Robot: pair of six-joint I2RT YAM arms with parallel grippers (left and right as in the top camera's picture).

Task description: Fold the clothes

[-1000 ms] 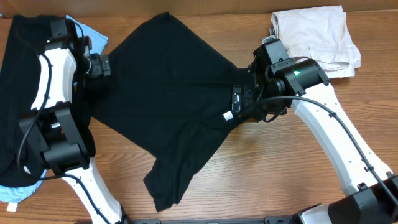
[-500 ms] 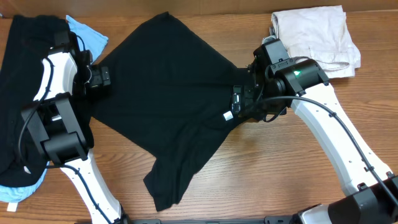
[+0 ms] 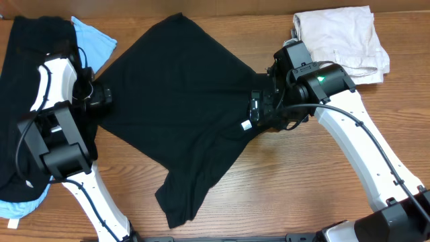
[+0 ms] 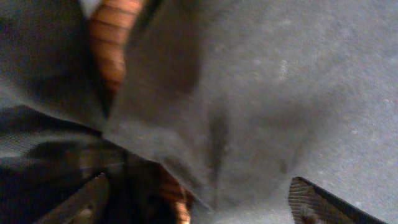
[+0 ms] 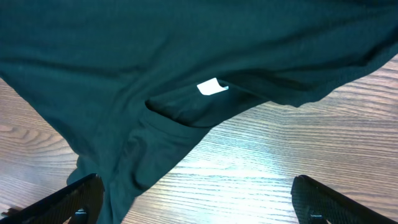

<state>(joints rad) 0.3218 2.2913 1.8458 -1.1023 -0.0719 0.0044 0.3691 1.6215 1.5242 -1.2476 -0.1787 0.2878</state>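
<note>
**Black T-shirt laid out, both hands spread at its edges**

Nearest me, the black T-shirt trails a corner toward the bottom of the frame on the wooden tabletop. At mid-frame my right hand sits at its collar by the white tag, fingers apart. My left hand is at the shirt's left edge, fingers spread with cloth bunched between them. Farther off, a blue shirt lies upper left and beige clothes upper right.

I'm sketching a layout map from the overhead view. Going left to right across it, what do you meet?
Heap of black clothes → left gripper → spread black T-shirt → right gripper → beige clothes.
</note>
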